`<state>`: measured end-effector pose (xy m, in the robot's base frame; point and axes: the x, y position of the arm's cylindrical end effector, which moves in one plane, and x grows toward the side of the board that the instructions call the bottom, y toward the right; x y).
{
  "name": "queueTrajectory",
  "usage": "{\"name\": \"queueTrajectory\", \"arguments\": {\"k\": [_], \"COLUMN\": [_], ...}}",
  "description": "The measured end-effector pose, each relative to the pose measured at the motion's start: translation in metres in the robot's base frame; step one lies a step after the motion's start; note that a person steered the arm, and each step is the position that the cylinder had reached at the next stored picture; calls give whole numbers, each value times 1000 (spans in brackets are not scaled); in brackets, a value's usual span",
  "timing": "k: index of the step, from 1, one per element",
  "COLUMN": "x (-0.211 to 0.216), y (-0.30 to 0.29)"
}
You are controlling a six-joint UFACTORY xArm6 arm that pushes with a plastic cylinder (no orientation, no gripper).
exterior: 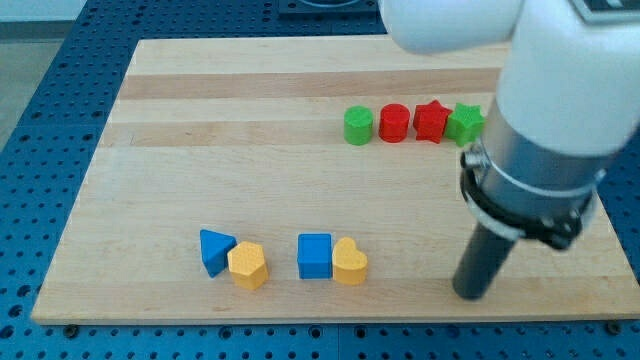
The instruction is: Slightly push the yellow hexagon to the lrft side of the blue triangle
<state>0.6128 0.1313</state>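
While I've got no gripper on me, so nothing to clench or release, here's how the board looks:

my tip (470,293): lower right of the frame, down on the wooden board (150,110), off by itself and well apart from every block

yellow hexagon (247,266): lower left of the frame, touching the blue triangle on that block's right and a bit lower side

blue triangle (214,250): leftmost thing in the bottom row, snug against the hexagon

blue cube (315,256): bottom middle, a clear gap between it and the hexagon

yellow heart (349,262): pressed up against the right side of the cube, sitting between the cube and my tip but nowhere near the tip

green cylinder (358,126): upper middle, left end of the top row

red cylinder (394,123): just right of the green one

red star (431,120): next along in that row

green star (465,123): right end of the row, partly hidden behind my arm (545,150)
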Motion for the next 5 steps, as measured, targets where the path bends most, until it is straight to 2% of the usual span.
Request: {"name": "queueTrajectory", "arguments": {"k": [1, 5], "x": [6, 6], "y": [-9, -204]}}
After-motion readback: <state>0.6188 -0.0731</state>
